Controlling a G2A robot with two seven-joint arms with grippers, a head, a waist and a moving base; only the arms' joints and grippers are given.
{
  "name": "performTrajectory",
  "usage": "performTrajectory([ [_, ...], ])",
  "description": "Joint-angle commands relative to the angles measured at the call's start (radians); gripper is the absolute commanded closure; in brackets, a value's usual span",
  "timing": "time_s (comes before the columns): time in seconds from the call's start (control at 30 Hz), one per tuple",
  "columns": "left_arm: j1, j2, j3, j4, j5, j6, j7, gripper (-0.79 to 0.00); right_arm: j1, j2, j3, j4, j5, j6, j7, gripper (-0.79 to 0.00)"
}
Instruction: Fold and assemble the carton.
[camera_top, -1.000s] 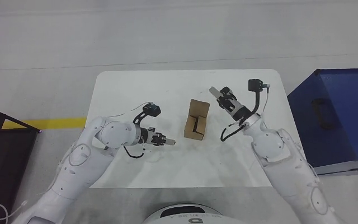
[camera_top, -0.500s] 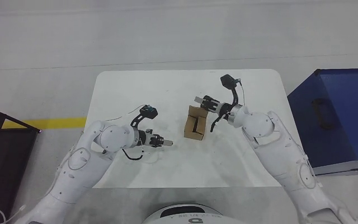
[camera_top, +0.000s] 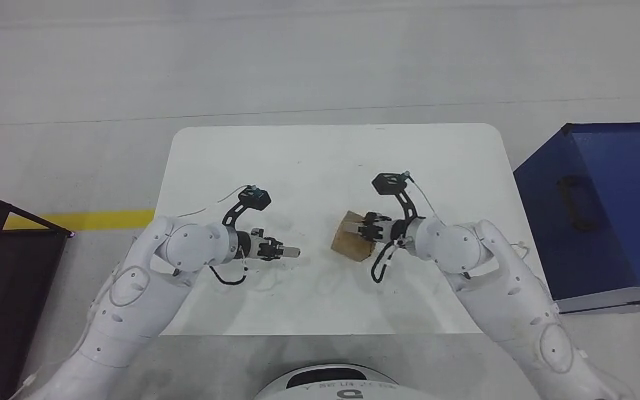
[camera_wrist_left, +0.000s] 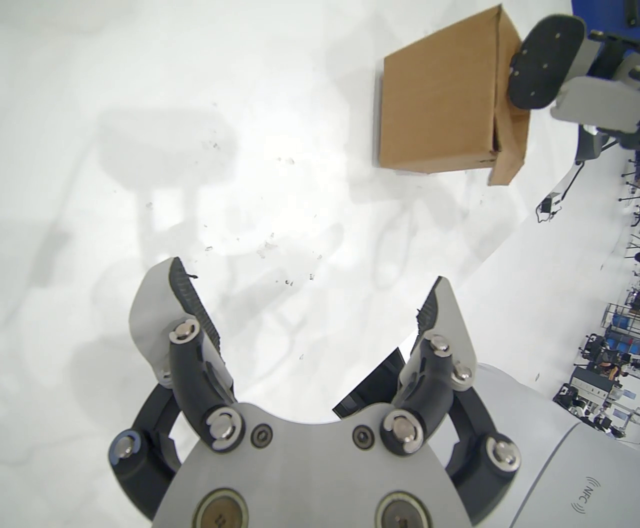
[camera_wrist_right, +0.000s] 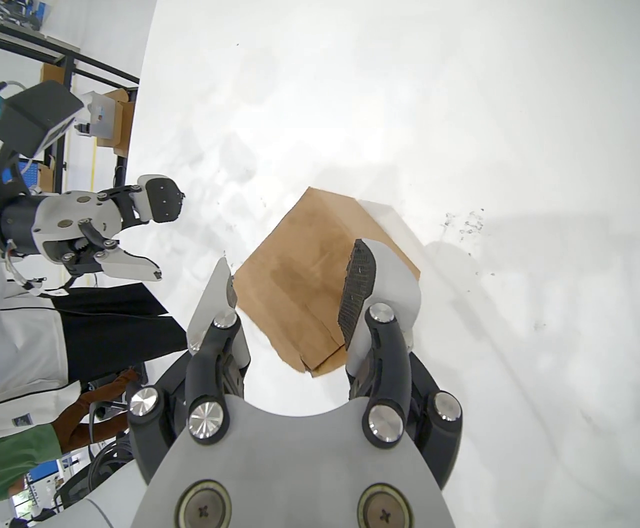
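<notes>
As the carton (camera_top: 350, 236) sits between the parted jaws of the right gripper (camera_wrist_right: 294, 257), one pad (camera_wrist_right: 357, 285) touching its flapped end, the left gripper (camera_wrist_left: 307, 272) hangs released, empty, well apart.

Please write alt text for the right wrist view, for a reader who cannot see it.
The open right gripper is at a brown carton lying on the white table. Farther off, the left gripper is open, apart from the carton.

Face to face, left gripper (camera_wrist_left: 305, 290) and right gripper (camera_wrist_right: 295, 272) — jaws of both wide apart.
</notes>
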Motion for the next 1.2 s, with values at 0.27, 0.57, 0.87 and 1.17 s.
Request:
performTrajectory([
  [0.27,0.034,0.006,-0.012,-0.016,-0.001,0.005,0.019,-0.785,-0.019,0.004,0.045,-0.055,0.066,-0.041,-0.005,-0.665],
  [0.57,0.051,0.009,-0.015,-0.021,-0.009,0.006,0.045,-0.785,-0.102,0.011,0.167,-0.033,0.222,-0.049,-0.092,-0.533],
  [0.87,0.046,0.012,-0.030,-0.011,-0.012,0.002,0.062,-0.785,-0.094,-0.004,0.083,0.055,0.307,-0.075,-0.107,-0.391],
  [1.17,0.081,0.025,-0.091,-0.027,-0.015,0.008,0.060,-0.785,-0.052,-0.009,0.008,0.017,0.426,-0.153,0.056,-0.520],
])
